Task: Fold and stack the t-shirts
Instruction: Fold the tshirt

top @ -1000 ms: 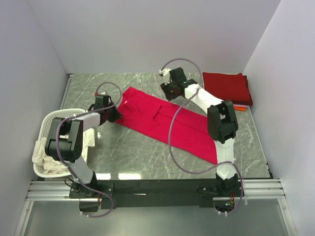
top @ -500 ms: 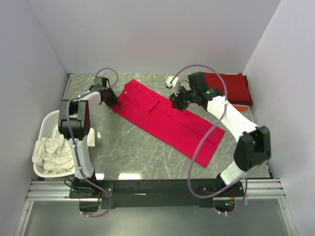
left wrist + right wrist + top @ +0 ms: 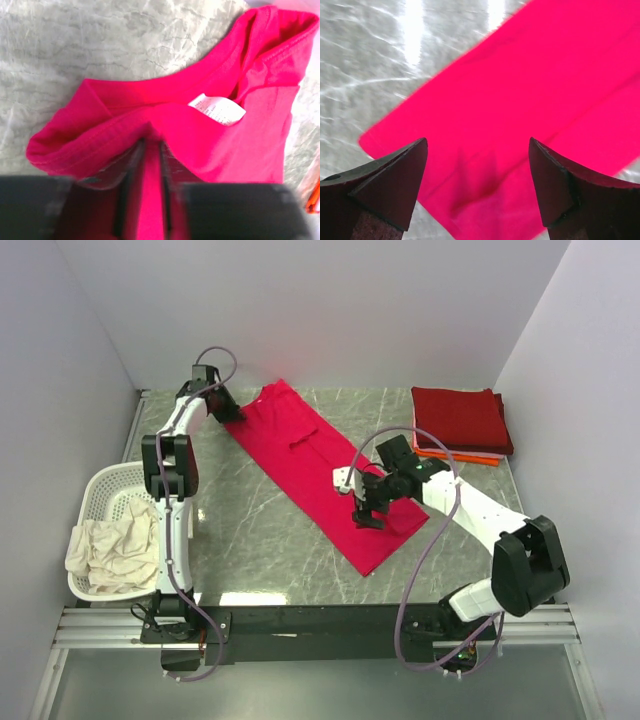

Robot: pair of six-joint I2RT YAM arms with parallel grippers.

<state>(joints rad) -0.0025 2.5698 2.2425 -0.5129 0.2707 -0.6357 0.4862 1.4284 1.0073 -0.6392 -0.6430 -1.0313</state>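
Observation:
A large crimson-red t-shirt (image 3: 320, 465), folded into a long strip, lies diagonally across the marble table from back left to front centre. My left gripper (image 3: 228, 412) is shut on its collar end at the back left; the left wrist view shows red cloth (image 3: 200, 100) pinched between the fingers (image 3: 167, 170), with a white label (image 3: 217, 109) beside them. My right gripper (image 3: 368, 512) is open and hovers just above the strip's lower end (image 3: 520, 100), holding nothing. A folded maroon shirt (image 3: 462, 418) lies on an orange one (image 3: 470, 455) at the back right.
A white slotted laundry basket (image 3: 100, 490) with cream-white cloth (image 3: 108, 552) in it stands at the left edge. The enclosure's walls stand close at left, back and right.
My left gripper has pulled the collar end straight back, turning the strip. My right gripper has come forward along the shirt from its back edge to its lower end.

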